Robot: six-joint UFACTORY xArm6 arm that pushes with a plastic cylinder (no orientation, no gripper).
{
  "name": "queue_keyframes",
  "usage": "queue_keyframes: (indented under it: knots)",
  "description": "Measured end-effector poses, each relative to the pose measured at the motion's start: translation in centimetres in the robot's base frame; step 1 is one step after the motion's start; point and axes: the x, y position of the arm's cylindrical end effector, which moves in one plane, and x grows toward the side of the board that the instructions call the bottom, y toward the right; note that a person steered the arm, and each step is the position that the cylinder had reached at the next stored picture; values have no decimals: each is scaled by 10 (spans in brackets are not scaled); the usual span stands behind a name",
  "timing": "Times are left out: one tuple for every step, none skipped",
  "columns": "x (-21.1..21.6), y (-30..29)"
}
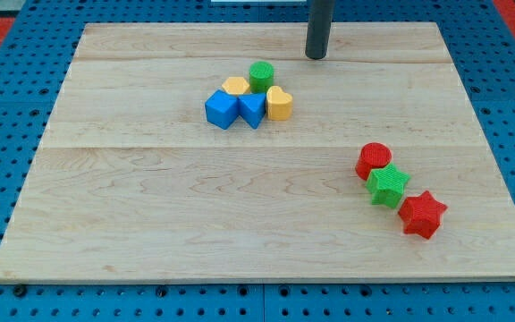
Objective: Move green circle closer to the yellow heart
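Observation:
The green circle (261, 76) stands near the board's top centre, touching the yellow heart (279, 104) just below and to its right. A yellow hexagon (235, 87) sits against the green circle's left side. My tip (316, 56) rests on the board to the upper right of the green circle, a short gap away, touching no block.
Two blue blocks (223, 109) (252, 110) sit side by side below the yellow hexagon, left of the heart. At the right, a red circle (374, 160), a green star (388, 185) and a red star (422, 214) form a diagonal line. The wooden board (150, 224) lies on a blue pegboard.

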Motion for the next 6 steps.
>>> queue_keyframes:
  knots:
    - [0,-5]
    - [1,-40]
    - [12,-94]
    - [56,-78]
    - [60,-71]
    - [89,-66]
